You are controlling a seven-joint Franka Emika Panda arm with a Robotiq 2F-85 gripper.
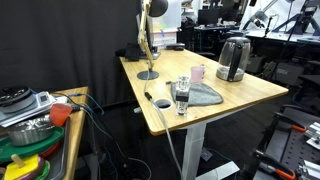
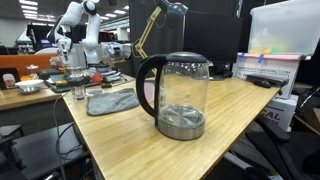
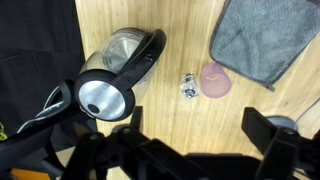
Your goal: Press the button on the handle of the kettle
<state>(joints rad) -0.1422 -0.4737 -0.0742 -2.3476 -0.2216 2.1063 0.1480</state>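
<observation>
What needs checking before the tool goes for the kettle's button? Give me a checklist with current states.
1. Kettle upright on the table: ok.
2. Handle free of clutter: ok.
3. Tool empty, jaws apart: ok.
4. Tool centred over the handle: not ok, the kettle sits off to one side in the wrist view.
5. Button position on the handle: cannot tell.
6. Pink cup apart from the kettle: ok.

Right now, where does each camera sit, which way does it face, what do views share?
Exterior view: off a table corner, facing the kettle at the far end; no arm clear.
Exterior view: low beside the kettle, facing along the table to the grey cloth; white arm far behind.
Wrist view: straight down on the kettle; open gripper at bottom.
All three share kettle and grey cloth.
</observation>
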